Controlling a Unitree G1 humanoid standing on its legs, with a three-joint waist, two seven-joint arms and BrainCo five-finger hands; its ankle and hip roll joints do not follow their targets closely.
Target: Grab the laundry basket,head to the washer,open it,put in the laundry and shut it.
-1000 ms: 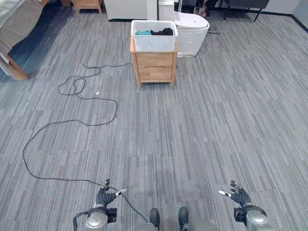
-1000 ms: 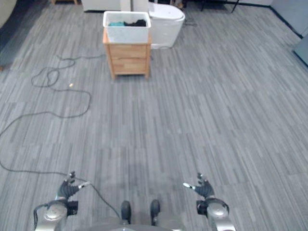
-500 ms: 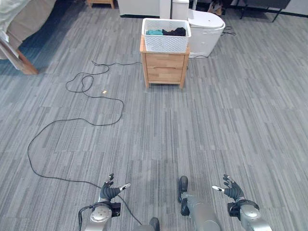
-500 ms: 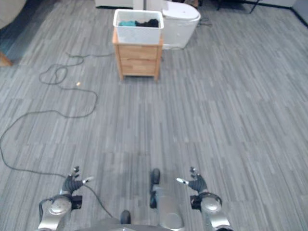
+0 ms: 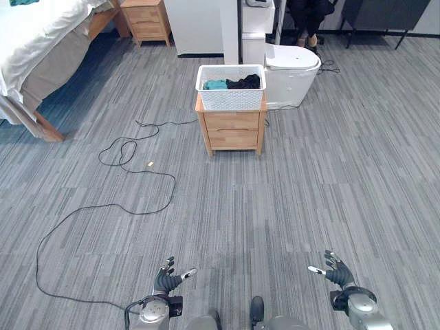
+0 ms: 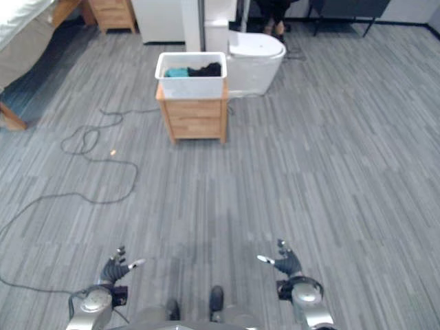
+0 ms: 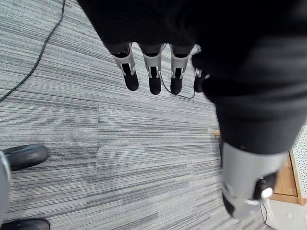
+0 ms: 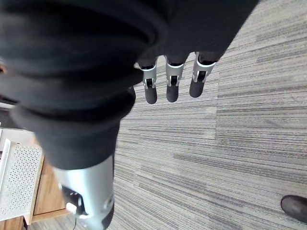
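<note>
A white perforated laundry basket (image 5: 230,87) with teal and black clothes in it stands on a small wooden nightstand (image 5: 235,130), far ahead across the grey carpet. Right behind it stands a white round-topped toilet (image 5: 291,67). My left hand (image 5: 167,280) hangs low at the bottom of the eye views, fingers (image 7: 152,72) straight and holding nothing. My right hand (image 5: 336,272) hangs likewise at the lower right, its fingers (image 8: 172,79) relaxed and empty. Both hands are far from the basket.
A black cable (image 5: 124,152) loops over the carpet to the left of the nightstand. A bed (image 5: 38,48) fills the far left corner, with another wooden nightstand (image 5: 146,19) beside it. A seated person's legs (image 5: 307,14) show behind the toilet. Open carpet lies between me and the basket.
The camera has shifted: the view now takes in more of the room's far side, so basket and nightstand sit lower in the picture. Both hands stay low and open.
</note>
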